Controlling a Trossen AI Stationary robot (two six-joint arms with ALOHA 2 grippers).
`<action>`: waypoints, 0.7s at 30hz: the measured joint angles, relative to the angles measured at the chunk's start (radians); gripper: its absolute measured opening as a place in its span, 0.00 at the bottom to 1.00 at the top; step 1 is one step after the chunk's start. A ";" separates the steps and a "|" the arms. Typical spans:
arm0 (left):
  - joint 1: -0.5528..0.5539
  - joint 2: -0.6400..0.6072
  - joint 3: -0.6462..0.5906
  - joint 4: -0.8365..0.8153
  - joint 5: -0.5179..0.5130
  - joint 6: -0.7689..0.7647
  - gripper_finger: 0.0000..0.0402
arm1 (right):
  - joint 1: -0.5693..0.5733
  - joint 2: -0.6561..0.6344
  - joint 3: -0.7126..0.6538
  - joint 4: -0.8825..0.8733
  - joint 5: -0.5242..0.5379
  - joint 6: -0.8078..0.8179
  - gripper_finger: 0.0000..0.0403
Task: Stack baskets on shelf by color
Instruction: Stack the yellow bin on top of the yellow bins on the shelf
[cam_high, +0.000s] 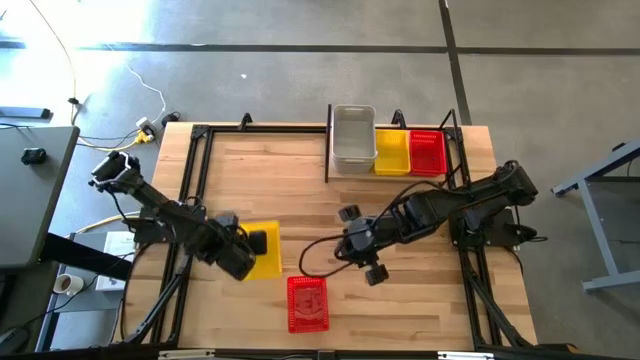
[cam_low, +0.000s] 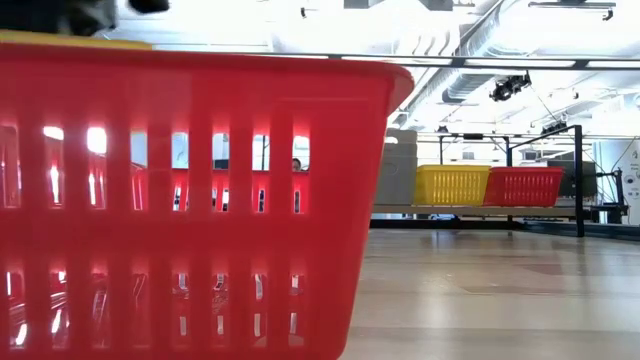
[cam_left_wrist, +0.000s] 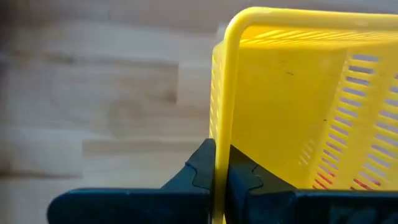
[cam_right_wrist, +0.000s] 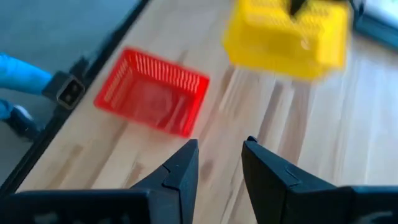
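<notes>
1. Left gripper (cam_left_wrist: 221, 180): jaws pinched tight on the rim of a yellow basket (cam_high: 264, 250) near the worktop's (cam_high: 270, 180) left front.
2. Right gripper (cam_right_wrist: 219, 163): jaws narrowly parted, empty, above the worktop beside the red basket (cam_high: 307, 303).

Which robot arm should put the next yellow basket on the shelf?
Probably the right, after the left hands the basket over to it. The left gripper is already shut on the yellow basket's rim. The right gripper is open and empty above the table, and nearer the shelf.
</notes>
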 joint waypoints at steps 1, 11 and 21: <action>0.022 -0.003 0.023 -0.030 -0.013 0.025 0.00 | 0.003 0.000 0.000 0.026 0.000 -0.025 0.27; 0.270 -0.006 0.186 -0.042 -0.136 0.318 0.00 | -0.003 0.000 0.000 0.123 0.089 -0.246 0.27; 0.448 0.028 0.242 0.186 -0.183 0.581 0.00 | -0.056 0.000 0.000 0.124 0.153 -0.324 0.27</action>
